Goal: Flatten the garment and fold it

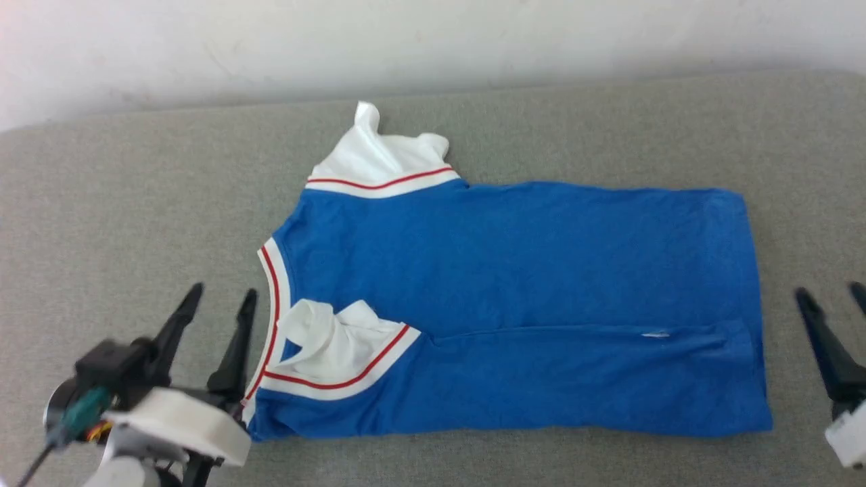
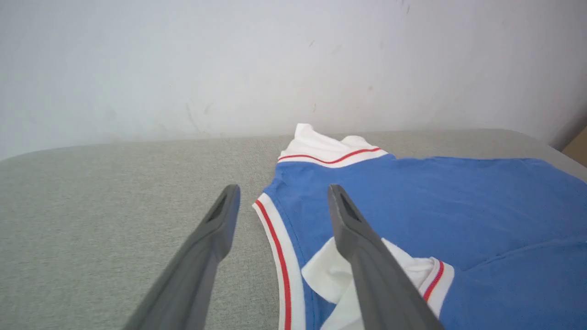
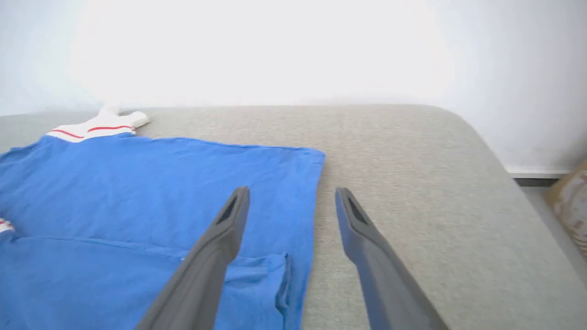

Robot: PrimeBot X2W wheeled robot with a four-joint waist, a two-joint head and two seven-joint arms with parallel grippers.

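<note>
Blue garment (image 1: 528, 270), seemingly part-folded, on grey surface (image 1: 135, 203)

Grey woven padded surface (image 1: 135, 203), rounded at the far corners; meets a plain white, faintly scuffed wall (image 1: 433, 40). Bright, washed-out light. At far right, a white baseboard (image 3: 536, 173).

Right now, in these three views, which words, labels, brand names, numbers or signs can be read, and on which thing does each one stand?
None can be read.
The garment: plain blue and white cloth with red-striped trim, no print or number visible.
A small white fleck on its folded edge might be a label, but it is too small to read.
</note>
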